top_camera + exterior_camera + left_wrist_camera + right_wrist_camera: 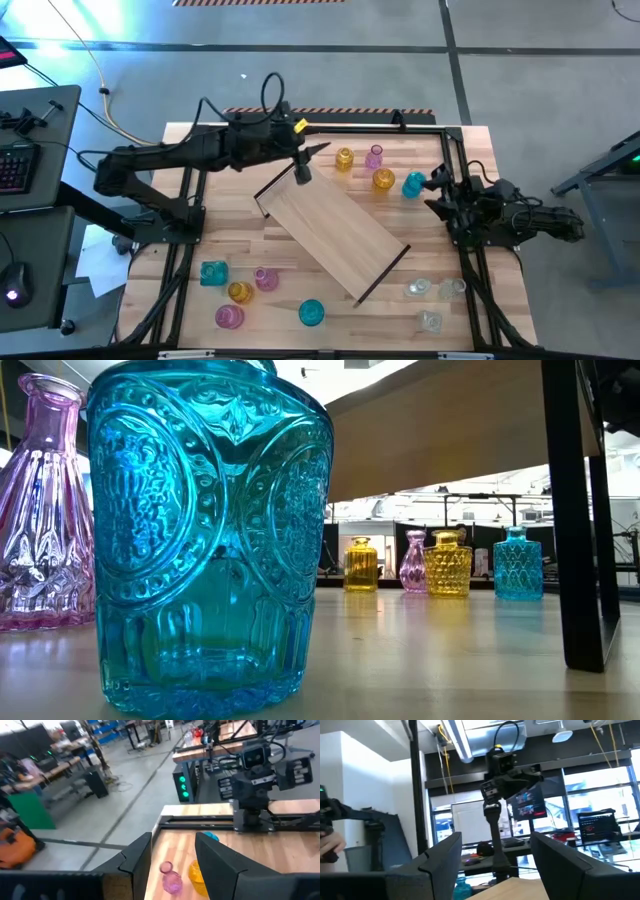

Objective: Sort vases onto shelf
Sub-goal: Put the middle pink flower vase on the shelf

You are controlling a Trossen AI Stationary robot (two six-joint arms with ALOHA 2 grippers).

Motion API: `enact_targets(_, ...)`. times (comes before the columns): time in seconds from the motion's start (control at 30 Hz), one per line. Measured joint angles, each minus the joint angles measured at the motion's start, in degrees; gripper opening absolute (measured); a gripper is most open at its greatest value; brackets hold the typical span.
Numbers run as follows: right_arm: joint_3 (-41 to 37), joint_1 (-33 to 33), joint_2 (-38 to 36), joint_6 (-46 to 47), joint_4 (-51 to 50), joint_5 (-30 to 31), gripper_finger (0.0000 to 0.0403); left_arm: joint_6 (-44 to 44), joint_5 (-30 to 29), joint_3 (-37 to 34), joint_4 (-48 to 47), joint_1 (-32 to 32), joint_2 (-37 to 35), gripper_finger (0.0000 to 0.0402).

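Currently the left gripper (303,172) hovers, fingers apart, over the shelf's (335,232) far end, presumably to reposition it; the right gripper (437,190) waits open near the vases (383,178).

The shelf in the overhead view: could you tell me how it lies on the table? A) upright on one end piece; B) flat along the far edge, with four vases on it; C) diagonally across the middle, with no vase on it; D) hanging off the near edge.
C: the shelf runs diagonally across the middle of the table, and every vase stands off it.
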Motion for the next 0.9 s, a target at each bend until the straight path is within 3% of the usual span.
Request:
enact_targets(0.17, 0.00, 0.02, 0.00, 0.12, -0.28, 3.96, 0.0229, 6.76, -4.39, 0.00, -0.32, 0.00, 0.06, 0.0142)
enact_targets(0.53, 5.24, 0.02, 1.50, -1.00, -3.63, 5.36, 0.0229, 3.41, -6.37, 0.00, -0.68, -0.02, 0.21, 0.0142)
enact_targets(0.7, 13.57, 0.02, 8.17, -5.80, -10.45, 5.23, 0.0229, 2.28, -6.37, 0.00, -0.79, -0.02, 0.21, 0.0142)
enact_targets(0.9, 28.01, 0.02, 22.70, -8.91, -26.03, 5.21, 0.0229, -1.29, -6.38, 0.00, -3.76, -0.38, 0.21, 0.0142)
